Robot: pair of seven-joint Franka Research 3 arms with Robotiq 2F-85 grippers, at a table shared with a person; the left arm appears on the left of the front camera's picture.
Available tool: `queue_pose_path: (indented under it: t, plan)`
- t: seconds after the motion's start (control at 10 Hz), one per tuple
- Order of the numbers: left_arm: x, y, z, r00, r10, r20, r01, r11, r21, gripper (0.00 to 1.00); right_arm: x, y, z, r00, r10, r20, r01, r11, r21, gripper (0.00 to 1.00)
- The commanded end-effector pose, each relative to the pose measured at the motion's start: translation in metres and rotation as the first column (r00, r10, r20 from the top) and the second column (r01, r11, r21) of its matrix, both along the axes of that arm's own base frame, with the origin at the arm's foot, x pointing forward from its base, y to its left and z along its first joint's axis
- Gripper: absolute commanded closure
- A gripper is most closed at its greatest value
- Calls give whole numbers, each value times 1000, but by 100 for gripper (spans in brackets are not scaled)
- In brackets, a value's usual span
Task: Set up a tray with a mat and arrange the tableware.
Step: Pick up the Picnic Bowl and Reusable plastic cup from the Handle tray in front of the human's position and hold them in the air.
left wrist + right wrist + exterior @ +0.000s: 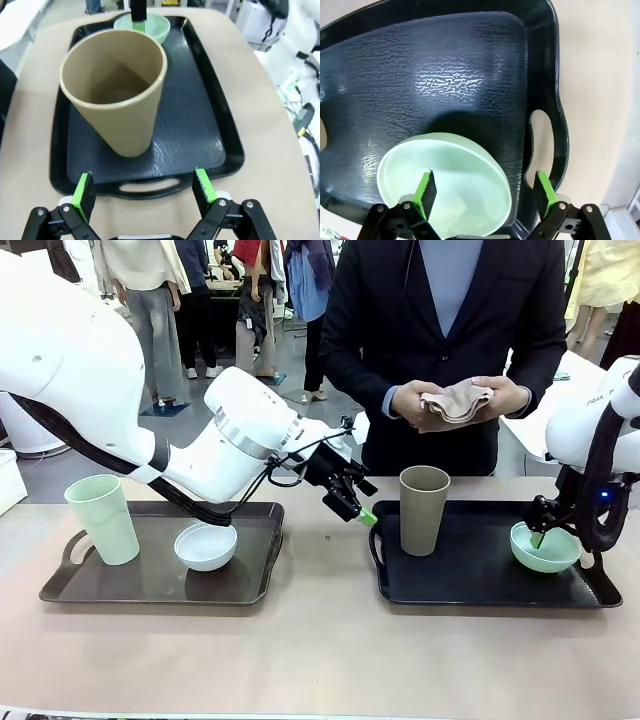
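Mint bowl [462, 165], on the black tray [470, 65], has its rim between our right gripper's [485, 187] spread fingers, ungripped; our left gripper [145, 187], equally wide, faces the taupe cup [117, 95] from outside that tray. A person [440, 300] holds the mat [457, 402]. Likely we lift both clear: close on rim, advance to cup.

The white left arm [235, 435] carries black cables [285, 483] and a green-padded claw [143, 187].

hidden: mint bowl [157, 30] partly behind taupe cup [120, 100], beyond left gripper [143, 175] | hidden: bowl's near rim behind right gripper [484, 176] | cut off: black tray [470, 60], left of that claw
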State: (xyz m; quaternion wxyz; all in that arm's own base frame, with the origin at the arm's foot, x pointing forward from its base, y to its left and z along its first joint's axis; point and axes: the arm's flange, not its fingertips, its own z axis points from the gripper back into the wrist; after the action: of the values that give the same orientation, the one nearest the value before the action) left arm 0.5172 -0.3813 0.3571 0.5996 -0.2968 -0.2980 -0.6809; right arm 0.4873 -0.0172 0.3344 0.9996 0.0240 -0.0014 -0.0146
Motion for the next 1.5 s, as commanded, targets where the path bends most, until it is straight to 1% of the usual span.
queue_pose_path:
  t: [0.0,0.2,0.3,0.4,0.8,1.2,1.4]
  plan:
    - [10,-5,-3,1000,-8,20,10,994,-106,0,4,-1,7,1000,-1,-9,1,1000,2,0]
    - [18,-16,-16,999,-8,36,14,988,-154,0,2,-2,6,1000,0,-11,0,1000,-4,0]
    - [23,-23,-21,999,-25,24,28,988,-150,0,0,-1,6,1000,2,-12,-2,1000,-5,0]
    - [25,-30,-28,999,-45,-4,44,990,-131,0,-2,-2,5,1000,3,-15,-3,1000,-4,0]
    - [31,-54,-53,997,-83,-3,82,987,-137,0,-9,1,-1,1000,10,-22,-10,1000,4,0]
    - [34,-77,-61,992,-124,-8,121,980,-156,0,-10,0,-7,999,5,-43,-5,1000,3,0]
    - [33,-88,-61,989,-144,-9,141,977,-161,0,-9,0,-6,999,27,-29,-26,999,22,0]
